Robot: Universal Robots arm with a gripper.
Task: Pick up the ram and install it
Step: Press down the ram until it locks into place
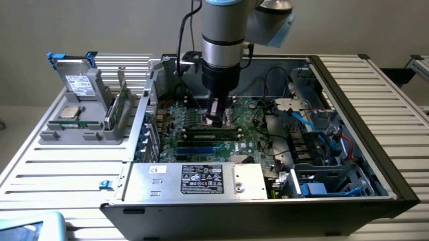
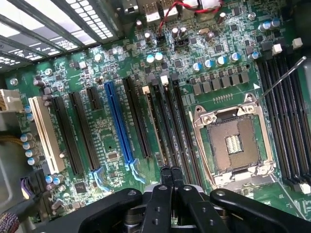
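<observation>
Fingers of my claw (image 1: pixel 216 119) were pressed together, nothing pinched between them, and pointed straight down into the open computer case (image 1: pixel 365 108). In the wrist view the claw (image 2: pixel 171 171) showed as two black tips side by side, right over the long dark memory slots that lay between the blue slot (image 2: pixel 118 124) and the empty, square, metal-framed processor socket (image 2: pixel 233 143).

Directly beneath the tips, in the exterior view, the ram (image 1: pixel 213 134) lay lengthwise along one of those slots: a slim green stick with dark chips, level and seated on the motherboard (image 1: pixel 253 114). I could not tell whether my tips were touching its top edge or sat just above it.

Nearer that camera, a silver power supply (image 1: pixel 194 181) with a black label covered the front of the case. Well apart, outside the case on the exterior view's left, a grey holder (image 1: pixel 80 136) stood on the slatted table (image 1: pixel 54 170), with a square silver processor chip (image 1: pixel 69 111) lying in it and a taller green expansion card (image 1: pixel 118 108) standing on edge.
</observation>
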